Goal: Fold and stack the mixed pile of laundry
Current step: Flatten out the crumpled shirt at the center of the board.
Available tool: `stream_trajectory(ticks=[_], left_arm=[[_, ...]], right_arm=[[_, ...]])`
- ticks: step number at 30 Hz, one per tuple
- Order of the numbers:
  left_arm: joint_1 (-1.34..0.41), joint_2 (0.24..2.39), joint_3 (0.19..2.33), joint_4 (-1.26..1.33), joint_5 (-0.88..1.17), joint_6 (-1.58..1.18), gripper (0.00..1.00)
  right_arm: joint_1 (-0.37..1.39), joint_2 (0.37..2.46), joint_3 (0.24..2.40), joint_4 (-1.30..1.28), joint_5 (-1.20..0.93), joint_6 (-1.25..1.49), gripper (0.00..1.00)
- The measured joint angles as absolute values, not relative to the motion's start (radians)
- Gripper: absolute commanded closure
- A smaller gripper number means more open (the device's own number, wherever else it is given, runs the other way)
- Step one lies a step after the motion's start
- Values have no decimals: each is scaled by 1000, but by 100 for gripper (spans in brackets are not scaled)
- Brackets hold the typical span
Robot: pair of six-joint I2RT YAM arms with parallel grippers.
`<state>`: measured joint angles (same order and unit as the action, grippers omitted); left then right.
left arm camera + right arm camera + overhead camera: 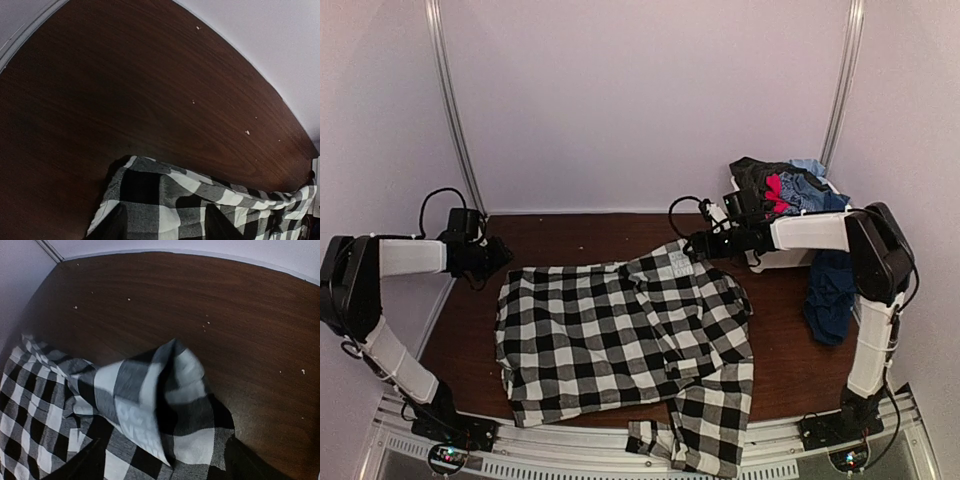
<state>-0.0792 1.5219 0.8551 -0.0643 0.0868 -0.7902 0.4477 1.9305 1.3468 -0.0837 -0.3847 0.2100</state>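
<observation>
A black-and-white checked garment (620, 335) lies spread flat across the table, one leg hanging over the near edge. My left gripper (496, 258) stands open at its far left corner; in the left wrist view that corner (150, 185) lies on the wood between the parted fingers (107, 227). My right gripper (696, 245) is open at the far right corner, beside the white lettered patch (677, 262). In the right wrist view this corner (165, 390) stands bunched up and blurred between the spread fingers (247, 460). The rest of the mixed laundry pile (785, 185) is heaped at the back right.
A white bin (782, 258) holds the pile of red, light blue and dark items. A long navy piece (830, 295) hangs from it onto the table under the right arm. Bare brown wood (580, 235) stretches behind the checked garment to the back wall.
</observation>
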Motion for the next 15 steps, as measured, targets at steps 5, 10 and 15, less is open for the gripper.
stream_trajectory(ticks=[5,10,15], left_arm=[[-62,1598,910,-62,85,-745,24],[-99,1557,962,-90,86,-684,25],[-220,1480,895,-130,86,-656,26]], right_arm=[[444,1936,1372,-155,-261,205,12],[440,1826,1381,-162,-270,184,23],[452,1760,1321,-150,-376,195,25]])
